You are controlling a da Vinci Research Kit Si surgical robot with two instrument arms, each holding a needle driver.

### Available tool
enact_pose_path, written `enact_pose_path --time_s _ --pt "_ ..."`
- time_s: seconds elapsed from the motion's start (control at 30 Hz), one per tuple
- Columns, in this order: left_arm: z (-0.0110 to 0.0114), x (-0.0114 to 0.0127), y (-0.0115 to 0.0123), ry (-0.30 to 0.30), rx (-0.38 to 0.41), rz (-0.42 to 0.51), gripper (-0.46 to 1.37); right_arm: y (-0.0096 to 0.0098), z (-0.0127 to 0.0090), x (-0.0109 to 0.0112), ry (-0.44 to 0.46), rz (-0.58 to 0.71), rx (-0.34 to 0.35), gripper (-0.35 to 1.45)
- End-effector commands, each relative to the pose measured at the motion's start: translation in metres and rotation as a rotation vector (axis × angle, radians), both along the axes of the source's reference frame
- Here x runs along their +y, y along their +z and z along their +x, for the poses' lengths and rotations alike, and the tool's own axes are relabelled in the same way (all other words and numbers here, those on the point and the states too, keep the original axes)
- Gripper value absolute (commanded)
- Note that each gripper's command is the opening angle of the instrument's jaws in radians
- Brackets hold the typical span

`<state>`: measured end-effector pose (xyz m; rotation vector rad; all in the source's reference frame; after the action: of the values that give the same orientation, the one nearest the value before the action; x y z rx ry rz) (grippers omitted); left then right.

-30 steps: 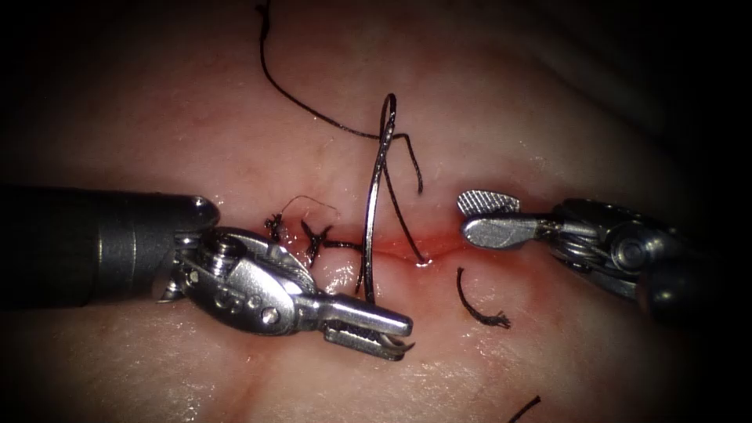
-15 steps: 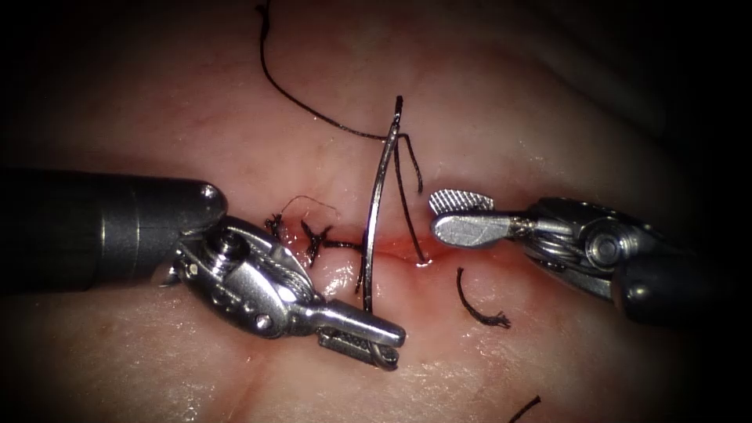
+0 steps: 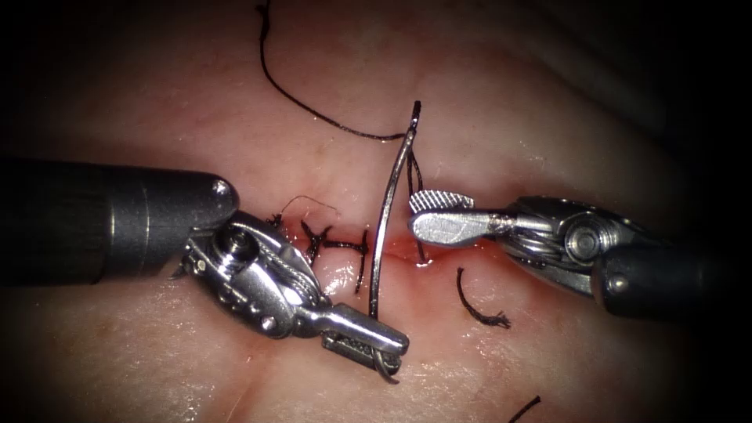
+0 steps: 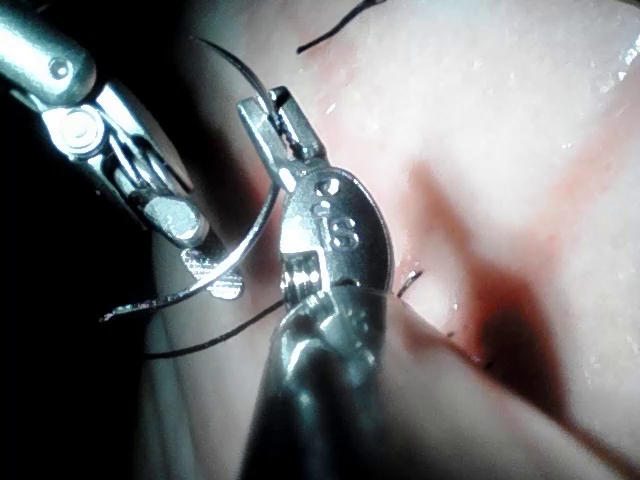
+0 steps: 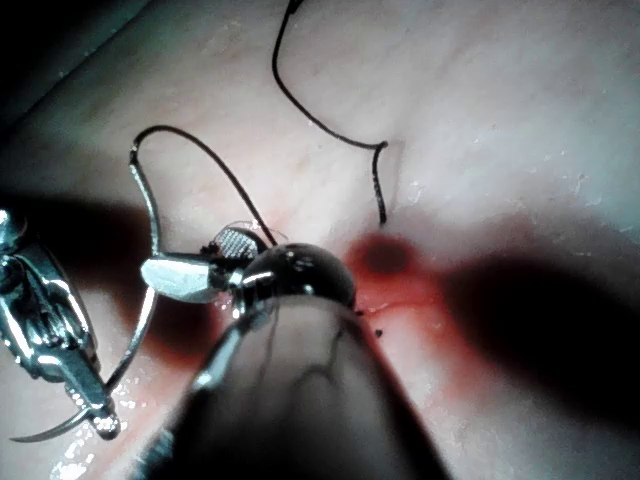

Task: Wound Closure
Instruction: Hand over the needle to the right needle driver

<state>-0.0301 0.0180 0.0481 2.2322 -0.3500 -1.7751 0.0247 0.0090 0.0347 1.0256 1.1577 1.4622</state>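
Note:
My left tool [image 3: 368,338] is shut on the curved needle [image 3: 385,211] close to its pointed tip, just in front of the cut [image 3: 399,249]. The needle stands free of the tissue [image 3: 548,117], with its tail end up behind the cut. Dark thread [image 3: 313,112] runs from that tail into the cut, and another strand lies on the tissue to the upper left. My right tool [image 3: 415,213] comes from the right with its jaws open, right beside the needle's middle and holding nothing. The left wrist view shows the left tool [image 4: 268,105] on the needle [image 4: 240,255]. The right wrist view shows the right tool [image 5: 185,255] beside the needle [image 5: 148,210].
Knotted stitches [image 3: 317,239] close the left part of the cut, and red fluid [image 3: 462,244] lies along it. A cut end of thread [image 3: 478,307] lies on the tissue right of the needle, in front of the cut. Another cut end [image 3: 525,407] lies near the front edge.
My right tool has moved left with open jaws until it is beside the needle. The left tool shifted slightly right, and the needle's tail has swung to the right.

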Motion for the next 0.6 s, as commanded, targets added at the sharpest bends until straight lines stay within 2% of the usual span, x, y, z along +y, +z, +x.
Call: enact_pose_path --time_s 0.03,0.6 --pt "-0.0001 0.0 0.0 0.001 0.002 -0.001 -0.35 0.0 0.0002 0.0 0.001 -0.001 0.008 1.31" --pt "-0.0005 -0.0004 0.0001 0.0 0.002 -0.004 -0.35 -0.0004 0.0025 0.0005 0.001 0.008 0.004 1.26"
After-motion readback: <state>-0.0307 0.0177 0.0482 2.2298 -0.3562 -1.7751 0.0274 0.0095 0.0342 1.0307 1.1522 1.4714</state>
